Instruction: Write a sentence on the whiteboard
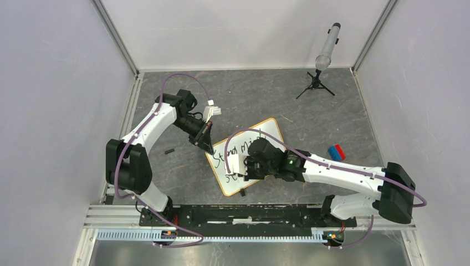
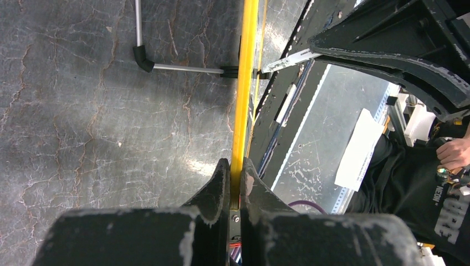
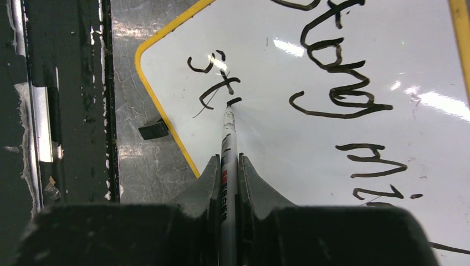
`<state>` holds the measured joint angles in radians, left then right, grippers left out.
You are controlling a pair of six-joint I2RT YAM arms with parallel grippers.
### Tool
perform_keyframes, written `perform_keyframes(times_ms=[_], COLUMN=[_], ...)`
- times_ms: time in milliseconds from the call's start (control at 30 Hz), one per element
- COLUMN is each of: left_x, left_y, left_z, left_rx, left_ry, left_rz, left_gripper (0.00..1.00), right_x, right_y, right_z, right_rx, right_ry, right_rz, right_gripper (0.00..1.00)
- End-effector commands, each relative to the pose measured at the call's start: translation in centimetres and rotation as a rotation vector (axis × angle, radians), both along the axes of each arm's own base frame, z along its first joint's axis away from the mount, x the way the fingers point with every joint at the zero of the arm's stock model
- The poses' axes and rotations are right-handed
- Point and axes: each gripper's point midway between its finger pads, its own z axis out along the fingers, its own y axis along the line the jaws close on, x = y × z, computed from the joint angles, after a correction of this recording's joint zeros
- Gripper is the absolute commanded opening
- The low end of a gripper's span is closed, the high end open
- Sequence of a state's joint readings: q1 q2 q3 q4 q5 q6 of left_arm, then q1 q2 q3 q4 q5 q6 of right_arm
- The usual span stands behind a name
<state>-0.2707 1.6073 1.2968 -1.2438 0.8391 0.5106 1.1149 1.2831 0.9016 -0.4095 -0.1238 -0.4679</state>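
The whiteboard (image 1: 270, 134), white with a yellow-orange frame, lies slanted on the grey table between the two arms. Black handwriting covers part of it. My left gripper (image 1: 209, 146) is at its far-left edge. In the left wrist view that gripper (image 2: 236, 173) is shut on the whiteboard's yellow frame edge (image 2: 245, 83). My right gripper (image 1: 241, 166) is over the near part of the board, shut on a white marker (image 3: 228, 141). The marker's black tip touches the whiteboard (image 3: 413, 50) beside the letters "st" (image 3: 213, 77).
A telescope on a small black tripod (image 1: 323, 58) stands at the back right. A blue and red block (image 1: 336, 152) lies right of the board, and a small black cap (image 1: 169, 150) lies left of it. A black foot (image 3: 153, 130) sticks out from the board's near edge by the base rail (image 1: 249, 213).
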Motion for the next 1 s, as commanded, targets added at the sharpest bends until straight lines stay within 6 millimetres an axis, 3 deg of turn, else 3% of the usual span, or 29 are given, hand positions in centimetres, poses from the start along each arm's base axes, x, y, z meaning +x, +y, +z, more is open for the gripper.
perform_keyframes(times_ms=[0,300,567,967], left_x=[1.2,1.2,1.2,1.3], left_y=[0.3,0.3,0.3,0.4], left_z=[0.3,0.2,0.2,0.1], left_rx=[0.022,0.023,0.023,0.028], left_ry=[-0.083,-0.079,-0.079,-0.079], left_rz=[0.002,0.002,0.003,0.003], left_gripper=[0.02,0.02,0.02,0.02], right_x=[-0.1,-0.9,-0.1,1.9], right_y=[-1.2,-1.0,0.4,0.5], right_z=[-1.0,-1.0,0.4,2.3], right_rx=[-0.028,-0.014,0.026,0.056], right_ry=[0.005,0.039,0.02,-0.035], right_rz=[-0.015,0.012,0.001,-0.049], right_gripper=[0.0,0.0,0.0,0.0])
